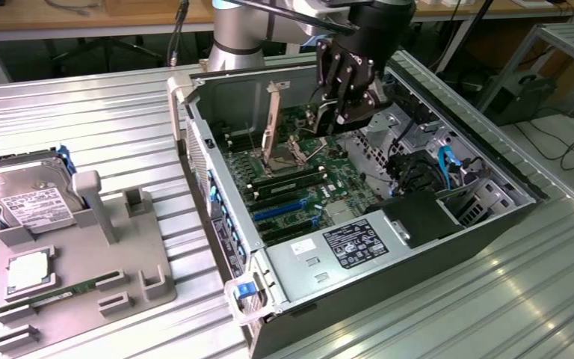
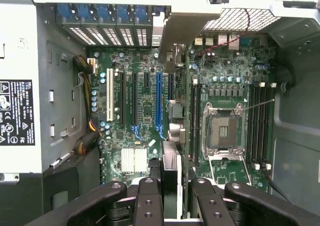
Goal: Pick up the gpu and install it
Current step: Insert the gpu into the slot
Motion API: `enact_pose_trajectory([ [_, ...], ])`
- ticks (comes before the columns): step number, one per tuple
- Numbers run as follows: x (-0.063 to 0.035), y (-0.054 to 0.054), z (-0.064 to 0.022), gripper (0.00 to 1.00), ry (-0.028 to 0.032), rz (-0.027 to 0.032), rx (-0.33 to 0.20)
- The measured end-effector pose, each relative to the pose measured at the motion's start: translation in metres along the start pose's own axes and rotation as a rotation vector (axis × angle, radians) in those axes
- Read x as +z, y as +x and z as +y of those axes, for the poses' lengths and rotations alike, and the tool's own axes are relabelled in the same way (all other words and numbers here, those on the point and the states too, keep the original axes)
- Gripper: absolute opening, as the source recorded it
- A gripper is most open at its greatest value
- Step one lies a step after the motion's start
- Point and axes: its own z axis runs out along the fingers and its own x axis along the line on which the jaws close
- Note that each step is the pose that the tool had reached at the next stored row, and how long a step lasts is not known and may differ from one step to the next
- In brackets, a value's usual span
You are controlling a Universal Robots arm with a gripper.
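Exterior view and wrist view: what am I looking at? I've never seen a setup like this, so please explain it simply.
The exterior view is taken from off to the side. It shows a grey robot arm reaching into an open computer case, which lies on a ribbed metal table. The wrist view comes from a camera on the arm itself, looking past the claw at the green motherboard inside the case. The claw grips the gpu, a thin green card seen edge-on here, over the board's slots. On the exterior view's left, a grey tray holds a hard drive with a white label and a narrow green memory stick.
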Motion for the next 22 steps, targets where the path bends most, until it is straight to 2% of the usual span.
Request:
enact_pose_trajectory([
  [22,0.0079,0.0003,-0.0001,0.28,-0.0002,-0.0002,0.0],
])
